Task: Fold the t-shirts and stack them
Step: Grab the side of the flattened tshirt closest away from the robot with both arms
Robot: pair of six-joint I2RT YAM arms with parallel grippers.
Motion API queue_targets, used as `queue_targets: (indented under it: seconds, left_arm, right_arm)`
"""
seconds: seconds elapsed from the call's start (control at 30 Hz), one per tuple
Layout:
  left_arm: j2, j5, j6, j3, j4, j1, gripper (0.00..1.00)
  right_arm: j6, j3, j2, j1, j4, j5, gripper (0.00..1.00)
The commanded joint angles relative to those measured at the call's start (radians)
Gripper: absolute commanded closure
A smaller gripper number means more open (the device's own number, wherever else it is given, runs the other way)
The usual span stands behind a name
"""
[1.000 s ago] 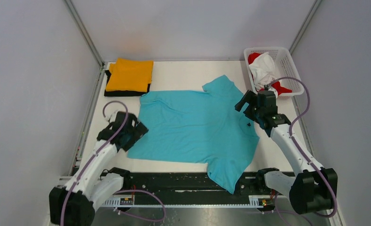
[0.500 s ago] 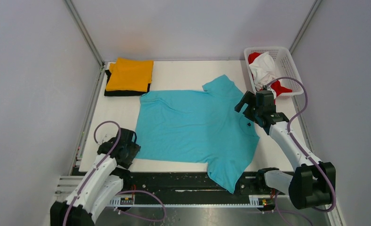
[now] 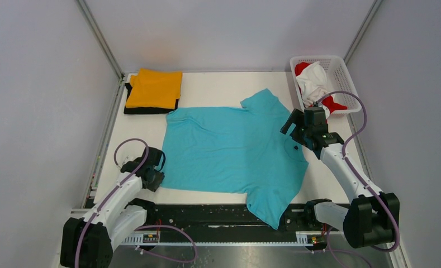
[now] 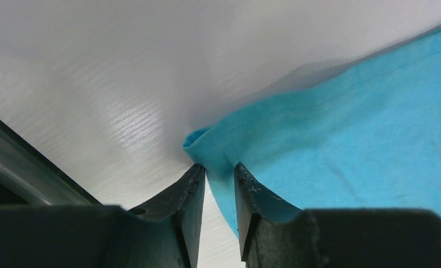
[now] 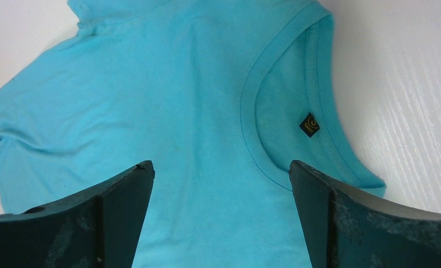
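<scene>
Folded orange cloth t-shirt (image 3: 153,86) on black t-shirt (image 3: 151,110). Turquoise t-shirt (image 3: 229,151) unfolded: corner clamped in left hand (image 4: 218,168); right hand (image 5: 219,164) apart above. Red t-shirt (image 3: 302,68), white t-shirt (image 3: 313,81) pending.

The spread turquoise t-shirt (image 3: 235,148) is plain, with a small black neck label (image 5: 309,124) bearing a gold mark. At the white table's (image 3: 218,88) far left corner, an orange t-shirt (image 3: 153,88) covers a black t-shirt (image 3: 145,110). The white lattice basket (image 3: 341,67) holds a red t-shirt (image 3: 334,104) and a white t-shirt (image 3: 314,81).
</scene>
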Motion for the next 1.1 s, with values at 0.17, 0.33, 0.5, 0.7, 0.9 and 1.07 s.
queue_targets:
  seconds: [0.17, 0.33, 0.5, 0.7, 0.9, 1.07]
  left_arm:
    - [0.102, -0.011, 0.071, 0.034, 0.126, 0.017, 0.94]
    - [0.074, -0.022, 0.106, 0.044, 0.134, 0.017, 1.00]
    - [0.017, -0.041, 0.154, 0.041, 0.147, 0.022, 1.00]
    - [0.014, -0.025, 0.187, 0.052, 0.139, 0.023, 1.00]
    - [-0.015, -0.016, 0.182, 0.040, 0.132, 0.024, 1.00]
    - [-0.039, -0.001, 0.178, 0.029, 0.131, 0.024, 1.00]
  right_arm:
    - [-0.022, 0.036, -0.066, -0.002, -0.120, -0.033, 0.01]
    - [-0.053, 0.016, -0.124, 0.010, -0.224, -0.134, 0.07]
    - [-0.081, 0.002, -0.143, 0.275, -0.382, -0.103, 0.10]
    - [-0.062, -0.092, -0.159, 0.562, -0.535, -0.171, 0.25]
    - [-0.029, -0.176, -0.142, 0.836, -0.598, -0.267, 0.34]
    - [0.003, -0.228, -0.070, 0.945, -0.508, -0.349, 0.38]
